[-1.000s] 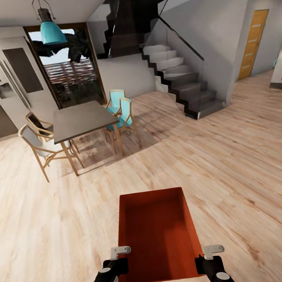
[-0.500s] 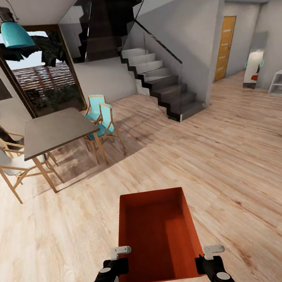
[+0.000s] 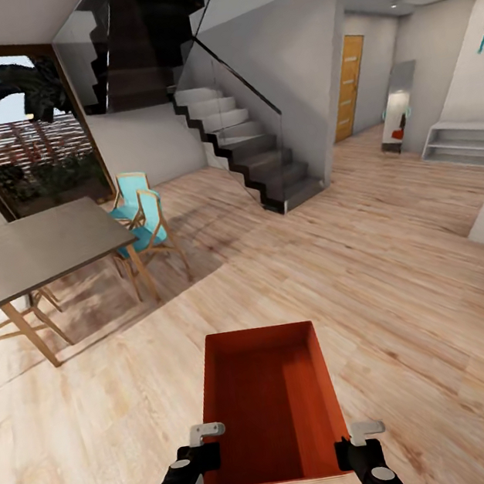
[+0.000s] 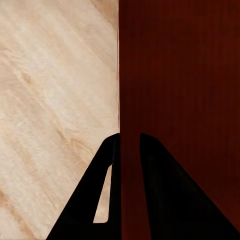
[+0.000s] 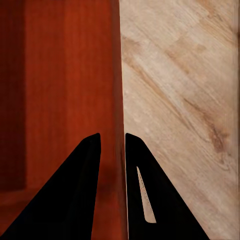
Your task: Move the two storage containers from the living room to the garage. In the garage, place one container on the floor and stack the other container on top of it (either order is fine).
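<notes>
Swinging to the right since the earlier frames, the head camera has carried the dining table (image 3: 40, 250), teal chairs (image 3: 138, 219) and staircase (image 3: 247, 147) leftward across the picture, while the storage container (image 3: 271, 401) keeps its place in front of the robot, held above the light wood plank floor (image 3: 405, 286) nearer the camera than the staircase. Both grippers stay clamped on it: the left gripper (image 4: 129, 142) has its fingers nearly closed over the container's left wall, and the right gripper (image 5: 113, 142) pinches the right wall the same way.
</notes>
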